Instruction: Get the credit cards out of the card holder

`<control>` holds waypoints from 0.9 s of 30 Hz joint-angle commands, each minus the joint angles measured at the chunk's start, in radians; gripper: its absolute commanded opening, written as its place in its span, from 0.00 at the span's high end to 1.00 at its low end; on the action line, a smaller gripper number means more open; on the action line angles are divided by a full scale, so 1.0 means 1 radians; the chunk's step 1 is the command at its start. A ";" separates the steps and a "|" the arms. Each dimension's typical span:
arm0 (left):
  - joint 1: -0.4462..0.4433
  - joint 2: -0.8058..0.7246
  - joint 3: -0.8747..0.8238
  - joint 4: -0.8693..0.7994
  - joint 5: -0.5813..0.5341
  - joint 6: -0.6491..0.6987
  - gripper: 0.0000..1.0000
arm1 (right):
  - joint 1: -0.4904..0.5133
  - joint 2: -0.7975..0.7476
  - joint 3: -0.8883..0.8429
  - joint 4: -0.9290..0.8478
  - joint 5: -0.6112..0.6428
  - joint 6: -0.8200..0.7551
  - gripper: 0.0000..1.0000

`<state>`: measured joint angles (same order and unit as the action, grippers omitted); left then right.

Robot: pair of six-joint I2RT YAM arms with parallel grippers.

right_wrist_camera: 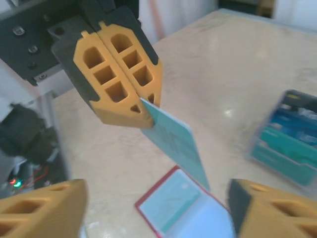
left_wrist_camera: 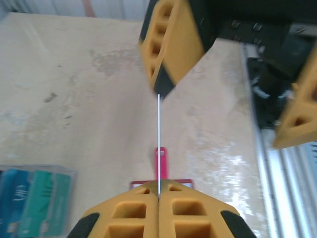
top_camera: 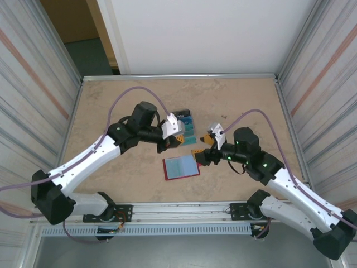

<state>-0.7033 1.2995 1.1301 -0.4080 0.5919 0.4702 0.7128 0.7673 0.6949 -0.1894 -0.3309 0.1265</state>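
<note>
Nearest the arm bases, the card holder [top_camera: 181, 167] lies open and flat on the table [top_camera: 111, 106], red rim around, pale bluish sleeves facing up. It sits between the two arms, just in front of both grippers. In the left wrist view its red snap tab [left_wrist_camera: 161, 163] pokes out past the fingers.

High above and behind the holder is the left gripper [top_camera: 177, 137]. Its jaws are pressed together on a teal credit card [right_wrist_camera: 176, 144]. The card is clamped by one corner and hangs tilted in the air, its free end toward the right gripper, well clear of the sleeves. From the left wrist the same card is seen edge-on, a thin pale line running out of the closed fingers [left_wrist_camera: 124, 218].

The right gripper [top_camera: 201, 146] faces the left one from the other side, jaws spread wide and holding nothing. Its two fingers [right_wrist_camera: 44, 208] stand well apart on either side of the card. One right fingertip [left_wrist_camera: 171, 44] is at the card's far end; contact is unclear.

Farther back, beside the left gripper, the card pile [top_camera: 187, 124] holds blue and teal cards inside a clear box [left_wrist_camera: 64, 176] resting on the table, apart from the holder.
</note>
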 commanded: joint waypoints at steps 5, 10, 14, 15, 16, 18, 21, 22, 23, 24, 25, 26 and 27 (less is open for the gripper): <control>0.057 0.155 0.015 0.165 -0.100 0.157 1.00 | -0.004 -0.068 0.047 -0.101 0.341 0.072 0.01; 0.069 0.276 0.065 0.188 -0.149 0.238 1.00 | -0.005 -0.064 0.070 -0.153 0.507 0.154 0.01; 0.108 0.366 0.121 0.159 -0.074 0.242 1.00 | -0.006 -0.050 0.083 -0.180 0.552 0.188 0.01; 0.118 0.387 0.131 0.159 -0.051 0.235 1.00 | -0.006 -0.046 0.083 -0.182 0.557 0.196 0.01; 0.128 0.409 0.142 0.158 -0.037 0.230 1.00 | -0.006 -0.044 0.086 -0.184 0.561 0.200 0.01; 0.139 0.444 0.158 0.150 -0.014 0.232 1.00 | -0.006 -0.042 0.087 -0.190 0.562 0.212 0.01; 0.148 0.488 0.184 0.144 -0.011 0.226 1.00 | -0.006 -0.044 0.084 -0.196 0.568 0.226 0.01; 0.152 0.498 0.192 0.144 -0.006 0.222 1.00 | -0.006 -0.046 0.082 -0.199 0.569 0.231 0.01; 0.154 0.507 0.197 0.144 -0.006 0.219 1.00 | -0.007 -0.047 0.081 -0.202 0.570 0.235 0.01; 0.155 0.517 0.203 0.145 -0.005 0.216 1.00 | -0.006 -0.050 0.080 -0.204 0.570 0.240 0.01; 0.154 0.526 0.209 0.146 -0.006 0.218 1.00 | -0.007 -0.052 0.079 -0.207 0.569 0.244 0.01; 0.155 0.535 0.215 0.143 -0.007 0.218 1.00 | -0.007 -0.055 0.078 -0.209 0.569 0.247 0.01; 0.156 0.543 0.222 0.138 -0.011 0.222 1.00 | -0.006 -0.057 0.076 -0.212 0.570 0.253 0.01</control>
<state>-0.5533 1.8309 1.3098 -0.2600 0.5507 0.6811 0.7120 0.7246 0.7502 -0.3824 0.2134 0.3412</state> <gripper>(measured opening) 0.047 0.986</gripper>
